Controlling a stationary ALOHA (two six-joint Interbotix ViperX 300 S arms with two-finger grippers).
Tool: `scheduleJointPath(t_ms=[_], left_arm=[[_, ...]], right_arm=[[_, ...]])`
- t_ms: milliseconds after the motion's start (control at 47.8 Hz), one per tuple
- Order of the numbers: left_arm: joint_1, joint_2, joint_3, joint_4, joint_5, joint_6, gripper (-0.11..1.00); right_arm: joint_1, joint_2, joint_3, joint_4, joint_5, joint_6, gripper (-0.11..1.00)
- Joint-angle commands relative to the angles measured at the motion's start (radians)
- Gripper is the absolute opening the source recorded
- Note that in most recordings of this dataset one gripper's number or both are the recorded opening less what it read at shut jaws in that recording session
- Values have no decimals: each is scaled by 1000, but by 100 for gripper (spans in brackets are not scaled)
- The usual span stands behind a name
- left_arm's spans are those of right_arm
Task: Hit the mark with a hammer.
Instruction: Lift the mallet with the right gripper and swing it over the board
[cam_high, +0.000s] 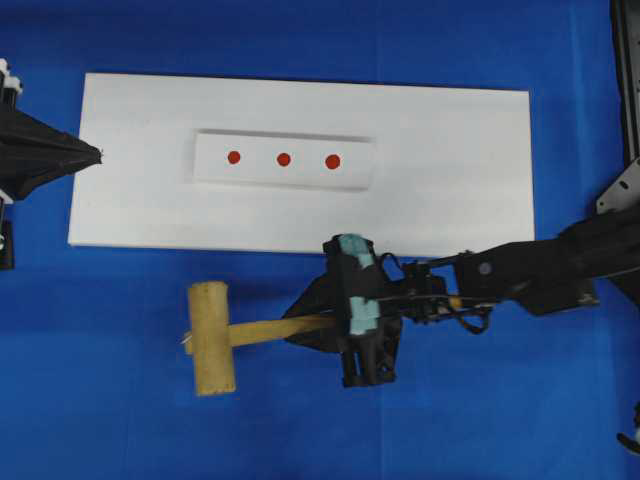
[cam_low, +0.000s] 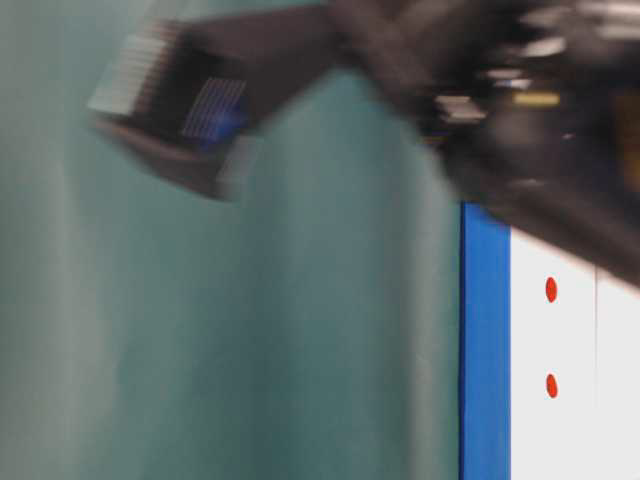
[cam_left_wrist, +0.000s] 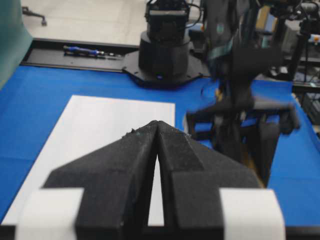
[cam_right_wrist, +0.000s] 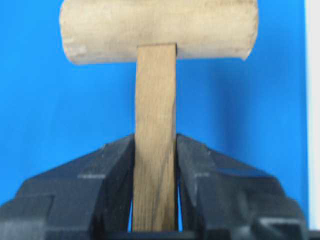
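Gripping the hammer (cam_right_wrist: 155, 115) handle, right gripper (cam_right_wrist: 155, 165).

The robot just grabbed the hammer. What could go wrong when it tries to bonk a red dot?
1. The right gripper pinches only the hammer's thin flat handle, so the heavy head could twist or slip.
2. Three red dots sit close together; a swing could land on the wrong one.
3. The left gripper rests at the white board's edge, near the swing.
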Motion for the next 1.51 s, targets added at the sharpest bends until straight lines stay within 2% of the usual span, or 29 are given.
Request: scheduleJointPath(t_ms=[0,209,440,586,691,837,1068,1340,1486], left_arm=[[3,5,-12,0,0,-3,0],[2,3,-11,-2,14,-3,0],[2,3,-11,-2,21,-3,0],[3,3,-11,0,23,-3,0],[3,3,-11,0,23,-3,0],[2,3,-11,0,23,-3,0],[2,5,-11,0,23,-3,0],[2,6,-11,0,23,-5,0],[3,8,-11,0,23,-5,0]], right_arm=[[2,-100,-28,2,28,0,9],[-14,-199,-44,2,133,-2,10],[-48,-196,-52,2,143,-5,9],[-106,-196,-51,-6,144,-14,9],[-156,-199,-51,-37,144,-25,9],[-229,-201,-54,-84,140,-58,9],[-314,-204,-57,-94,140,-110,9],[-324,-206,-58,-97,95,-166,9],[-328,-207,-67,-110,75,-253,10]])
